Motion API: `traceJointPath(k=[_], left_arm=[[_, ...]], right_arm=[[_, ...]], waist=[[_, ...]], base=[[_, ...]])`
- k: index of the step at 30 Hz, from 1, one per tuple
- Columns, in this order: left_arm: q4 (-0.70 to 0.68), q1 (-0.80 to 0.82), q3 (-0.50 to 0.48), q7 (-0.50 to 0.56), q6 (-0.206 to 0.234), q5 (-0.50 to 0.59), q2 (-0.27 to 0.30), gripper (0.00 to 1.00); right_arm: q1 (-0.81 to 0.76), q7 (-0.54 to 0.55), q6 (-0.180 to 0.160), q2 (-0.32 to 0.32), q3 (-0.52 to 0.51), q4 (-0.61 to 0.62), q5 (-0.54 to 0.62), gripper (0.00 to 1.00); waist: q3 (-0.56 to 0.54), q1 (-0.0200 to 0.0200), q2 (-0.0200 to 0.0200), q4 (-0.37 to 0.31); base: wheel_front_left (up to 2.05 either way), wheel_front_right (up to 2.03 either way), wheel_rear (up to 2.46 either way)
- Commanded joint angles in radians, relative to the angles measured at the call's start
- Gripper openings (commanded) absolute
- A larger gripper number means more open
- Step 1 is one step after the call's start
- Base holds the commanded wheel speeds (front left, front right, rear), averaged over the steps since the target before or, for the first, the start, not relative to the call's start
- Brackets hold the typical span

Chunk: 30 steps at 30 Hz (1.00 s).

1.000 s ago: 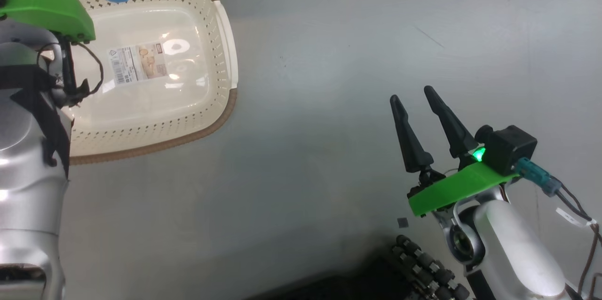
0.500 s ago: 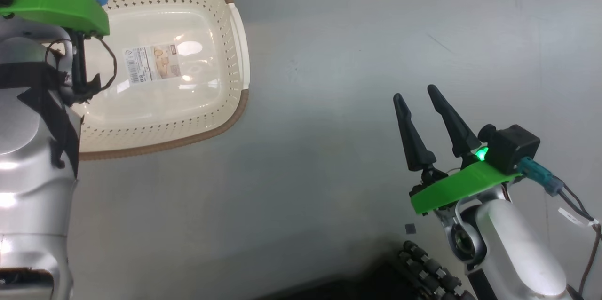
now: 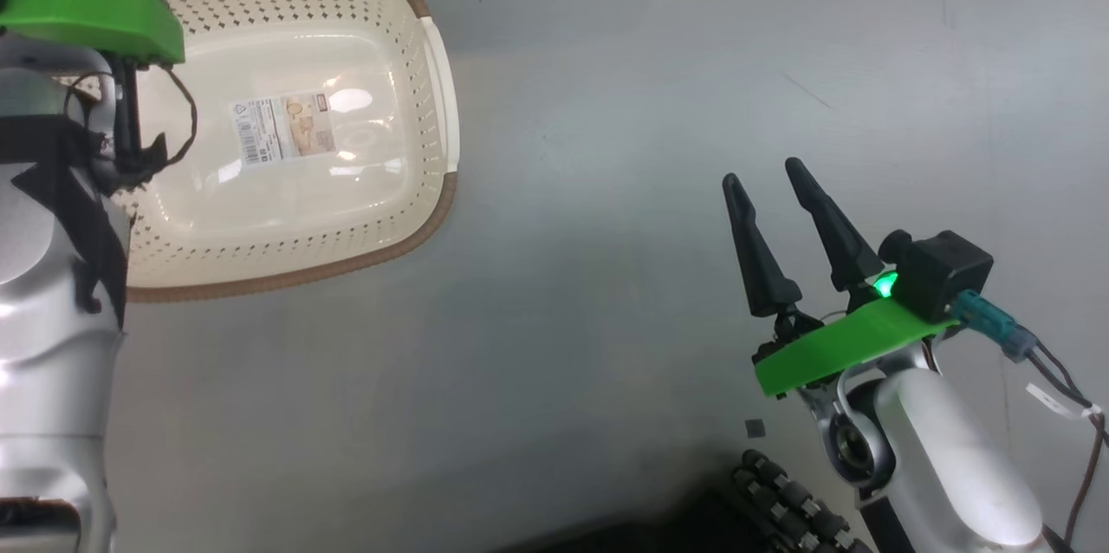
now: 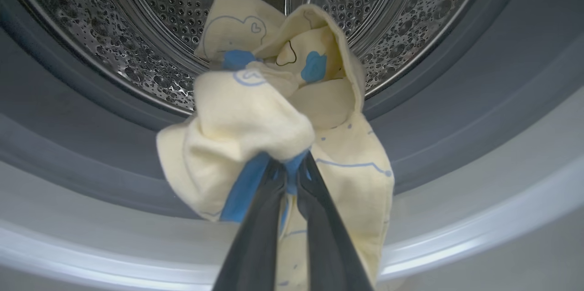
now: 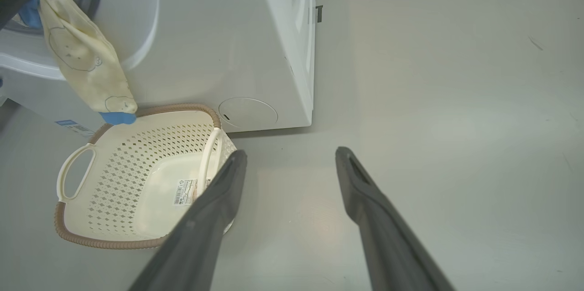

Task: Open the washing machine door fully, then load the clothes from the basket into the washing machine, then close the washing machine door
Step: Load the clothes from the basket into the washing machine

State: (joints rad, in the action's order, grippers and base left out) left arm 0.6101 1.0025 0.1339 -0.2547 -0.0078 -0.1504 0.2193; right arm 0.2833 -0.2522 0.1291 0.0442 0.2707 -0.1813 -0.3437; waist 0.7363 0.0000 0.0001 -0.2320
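My left gripper (image 4: 292,165) is shut on the clothes (image 4: 255,117), a pale-yellow bundle with blue trim. The bundle hangs at the mouth of the washing machine (image 5: 228,31), over the grey seal (image 4: 68,113) and in front of the steel drum (image 4: 159,8). In the right wrist view the clothes (image 5: 82,63) dangle from the opening down to the far rim of the basket (image 5: 137,163). The cream basket (image 3: 416,42) holds nothing but its label sticker. Low at the right, my right gripper (image 3: 761,173) stands open over bare floor. The washing machine door is out of view.
The basket stands on the grey floor right against the machine's front. My left forearm (image 3: 52,276) with its green plate overlaps the basket's left side. A black tracked part (image 3: 780,492) of my base shows at the bottom.
The clothes have gone up and out past the basket's far rim towards the top edge of the head view. The head view itself has shifted a little. The right gripper has stayed put.
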Motion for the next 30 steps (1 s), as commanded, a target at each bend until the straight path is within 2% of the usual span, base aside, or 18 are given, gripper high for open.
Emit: traceJointPath(k=[1,16,30], left_arm=[[-0.035,0.039,-0.016,0.005,0.004,0.015,0.051,0.0],[0.029,0.215,0.012,0.061,0.018,0.034,0.075,0.0],[0.215,0.386,0.015,0.071,0.024,0.032,0.107,0.0]], right_arm=[[-0.026,-0.01,0.002,0.006,0.023,0.023,-0.012,1.0],[-0.052,-0.01,0.002,0.006,0.041,0.019,-0.032,1.0],[-0.097,-0.01,0.002,0.006,0.066,0.01,-0.034,1.0]], waist=[[-0.001,0.0,-0.0001,-0.005],[-0.016,0.0,-0.0001,-0.044],[-0.038,0.0,-0.0001,-0.091]], base=[[0.0,0.0,0.0],[0.0,0.0,0.0],[0.0,0.0,0.0]])
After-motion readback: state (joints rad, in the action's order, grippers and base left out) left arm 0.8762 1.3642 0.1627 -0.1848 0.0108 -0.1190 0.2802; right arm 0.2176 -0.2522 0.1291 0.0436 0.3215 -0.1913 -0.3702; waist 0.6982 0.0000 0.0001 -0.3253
